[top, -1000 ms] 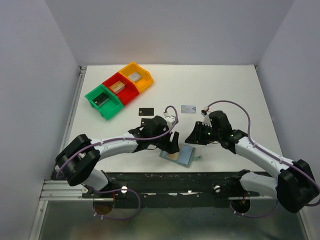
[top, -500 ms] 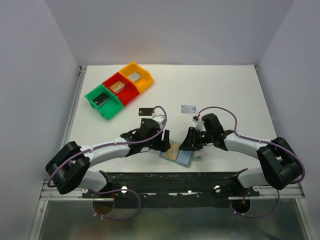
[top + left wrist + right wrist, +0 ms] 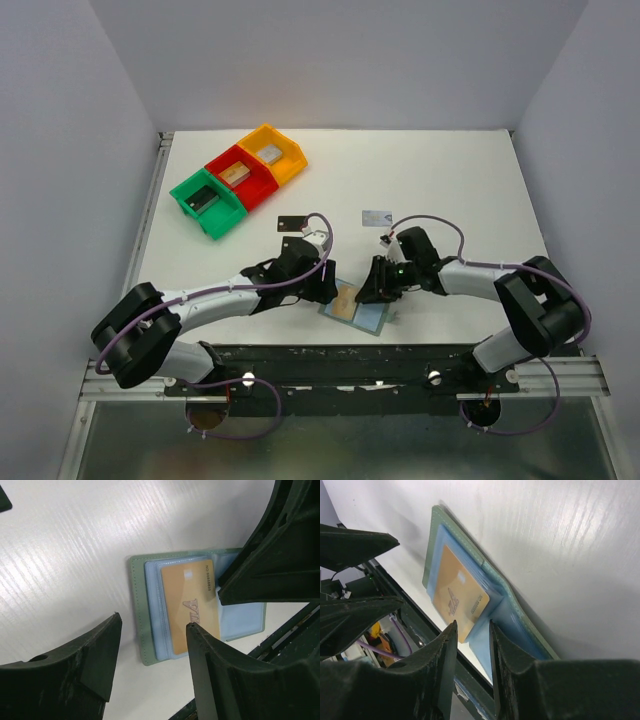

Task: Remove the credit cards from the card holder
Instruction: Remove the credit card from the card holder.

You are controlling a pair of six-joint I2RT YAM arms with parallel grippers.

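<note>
While open flat, card holder (image 3: 152,615) beneath spread left jaws.

Both arms stretch low and inward, meeting near the middle of the table's (image 3: 450,170) near edge, wrists tipped downward. The left claw (image 3: 155,621) gapes wide. The right claw (image 3: 472,624) holds its fingers narrowly parted.

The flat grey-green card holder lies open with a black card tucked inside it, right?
Not black: the thin card tucked inside the open flat grey-green card holder is gold-tan, as the left wrist view shows.
</note>
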